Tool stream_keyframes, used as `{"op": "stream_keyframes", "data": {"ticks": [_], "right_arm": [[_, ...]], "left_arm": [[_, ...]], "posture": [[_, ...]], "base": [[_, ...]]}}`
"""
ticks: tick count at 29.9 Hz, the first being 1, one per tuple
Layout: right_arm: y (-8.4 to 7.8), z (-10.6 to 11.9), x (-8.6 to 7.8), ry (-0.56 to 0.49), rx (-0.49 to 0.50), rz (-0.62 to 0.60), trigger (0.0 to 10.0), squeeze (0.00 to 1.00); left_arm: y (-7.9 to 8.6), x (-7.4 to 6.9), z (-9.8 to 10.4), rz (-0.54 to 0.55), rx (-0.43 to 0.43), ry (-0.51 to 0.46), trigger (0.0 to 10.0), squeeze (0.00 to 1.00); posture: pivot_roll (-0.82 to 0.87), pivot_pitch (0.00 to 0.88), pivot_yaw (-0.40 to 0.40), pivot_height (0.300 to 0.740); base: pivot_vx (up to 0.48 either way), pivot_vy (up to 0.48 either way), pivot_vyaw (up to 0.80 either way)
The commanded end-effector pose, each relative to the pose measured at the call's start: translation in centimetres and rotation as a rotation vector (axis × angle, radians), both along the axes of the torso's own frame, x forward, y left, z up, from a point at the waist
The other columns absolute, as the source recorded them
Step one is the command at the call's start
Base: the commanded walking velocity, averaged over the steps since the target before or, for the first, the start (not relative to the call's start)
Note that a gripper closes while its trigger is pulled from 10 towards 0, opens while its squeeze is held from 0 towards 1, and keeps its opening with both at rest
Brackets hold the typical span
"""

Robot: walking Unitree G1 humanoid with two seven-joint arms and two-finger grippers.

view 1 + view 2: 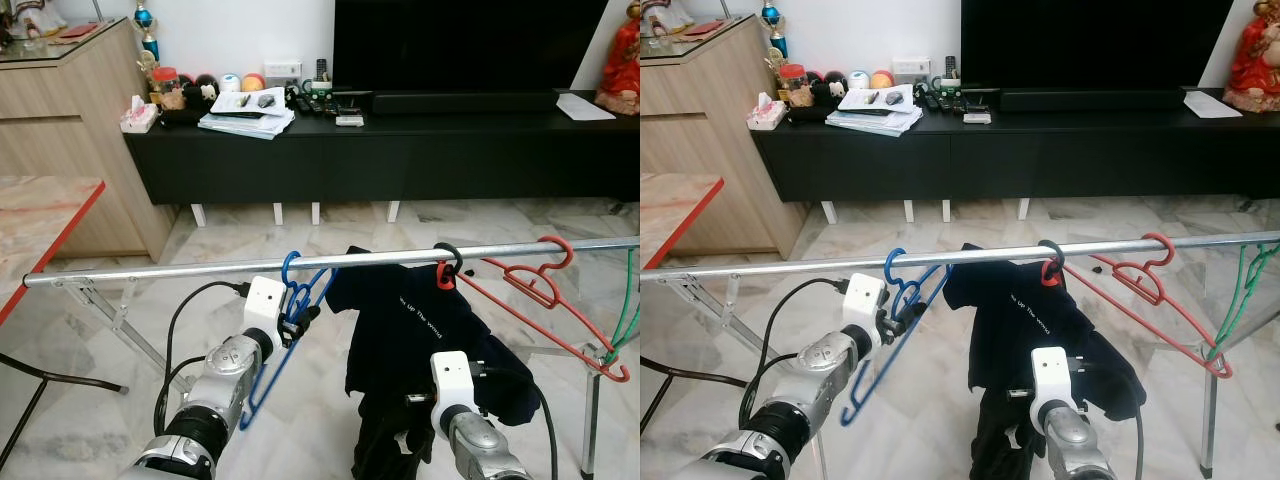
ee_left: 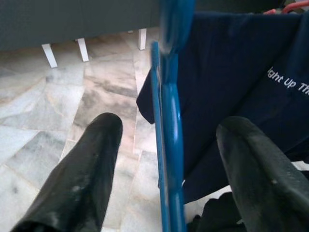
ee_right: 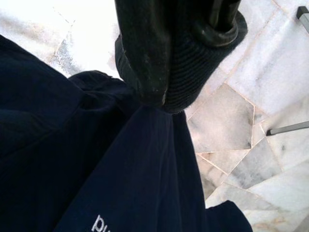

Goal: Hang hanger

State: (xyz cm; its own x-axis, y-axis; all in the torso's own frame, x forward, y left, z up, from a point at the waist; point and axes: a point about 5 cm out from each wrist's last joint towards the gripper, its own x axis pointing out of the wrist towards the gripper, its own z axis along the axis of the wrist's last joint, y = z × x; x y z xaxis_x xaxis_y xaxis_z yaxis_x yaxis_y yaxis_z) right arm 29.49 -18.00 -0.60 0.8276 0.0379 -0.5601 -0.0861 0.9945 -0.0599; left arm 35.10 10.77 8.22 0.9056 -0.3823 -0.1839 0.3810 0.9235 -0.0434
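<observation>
Blue hanger [image 1: 290,310] hooks the steel rail [image 1: 150,272]; my left end effector [image 2: 166,159] straddles it, fingers apart. Right end effector [image 3: 166,72] pinches the navy shirt [image 1: 420,330] below the rail: tugging could drag it off.

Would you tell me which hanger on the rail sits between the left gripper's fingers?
The blue hanger, hooked well in from the rail's left end between the open left gripper fingers; the red hangers and the green one hang further right.

The navy shirt [image 2: 251,87] bears white print reading "ight Up Th" (cut off at the picture's edge).
</observation>
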Motion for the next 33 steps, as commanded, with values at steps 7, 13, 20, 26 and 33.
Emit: {"op": "stream_keyframes", "data": {"ticks": [7, 13, 20, 26, 33], "right_arm": [[0.13, 0.46, 0.49, -0.013, 0.001, 0.0, 10.0, 0.0], [0.16, 0.46, 0.5, -0.012, 0.001, 0.002, 10.0, 0.0], [0.18, 0.46, 0.51, -0.012, 0.001, 0.0, 10.0, 0.0], [0.18, 0.48, 0.53, -0.012, 0.001, 0.0, 10.0, 0.0], [0.15, 0.48, 0.53, -0.011, -0.001, -0.001, 10.0, 0.0]], "left_arm": [[0.36, 0.37, -0.14, 0.03, 0.026, 0.039, 10.0, 0.0], [0.43, 0.45, -0.33, 0.039, 0.022, 0.068, 0.0, 0.0], [0.51, 0.52, -0.39, 0.055, 0.02, 0.079, 0.0, 0.0], [0.57, 0.56, -0.41, 0.065, 0.026, 0.085, 0.0, 0.0], [0.7, 0.57, -0.48, 0.076, 0.035, 0.088, 0.0, 0.0]], "posture": [[0.06, 0.019, 0.028, 0.74], [0.06, 0.02, 0.029, 0.74], [0.06, 0.02, 0.03, 0.74], [0.06, 0.019, 0.03, 0.74], [0.06, 0.019, 0.031, 0.74]], "base": [[0.0, 0.0, 0.0], [0.0, 0.0, 0.0], [0.0, 0.0, 0.0], [0.0, 0.0, 0.0], [0.0, 0.0, 0.0]]}}
